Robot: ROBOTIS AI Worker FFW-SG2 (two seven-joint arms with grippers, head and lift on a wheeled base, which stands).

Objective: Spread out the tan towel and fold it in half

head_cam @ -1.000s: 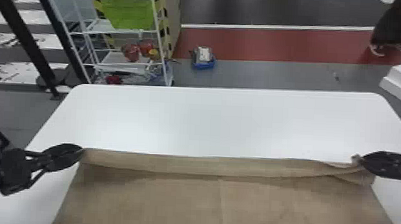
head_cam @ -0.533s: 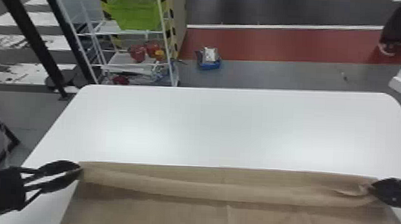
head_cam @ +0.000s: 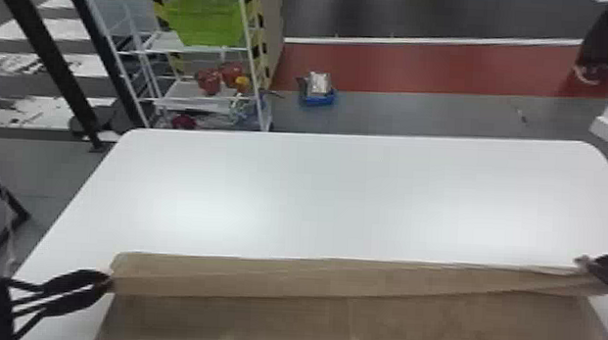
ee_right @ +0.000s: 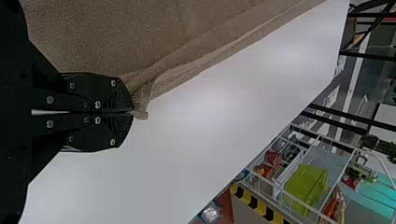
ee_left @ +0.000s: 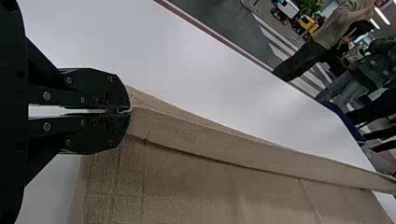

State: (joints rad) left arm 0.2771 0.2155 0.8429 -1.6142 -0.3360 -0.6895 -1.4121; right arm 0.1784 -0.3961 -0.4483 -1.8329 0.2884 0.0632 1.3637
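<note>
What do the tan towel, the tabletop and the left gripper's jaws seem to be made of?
The towel looks like matt cloth, perhaps cotton, from its fuzzy grain and creases. The tabletop seems satin-smooth laminate or plastic, given its soft reflections. The left gripper has dull black jaws, possibly plastic or coated metal, with bright screw heads.

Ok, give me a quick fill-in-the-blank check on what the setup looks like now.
Under the tan towel is a table whose top is ____.
The left gripper pinches the towel at its ____ end, seen from the robot.
The fingers of the right gripper, also on the towel, are not open but ____.

Missing words: white; left; shut.
</note>
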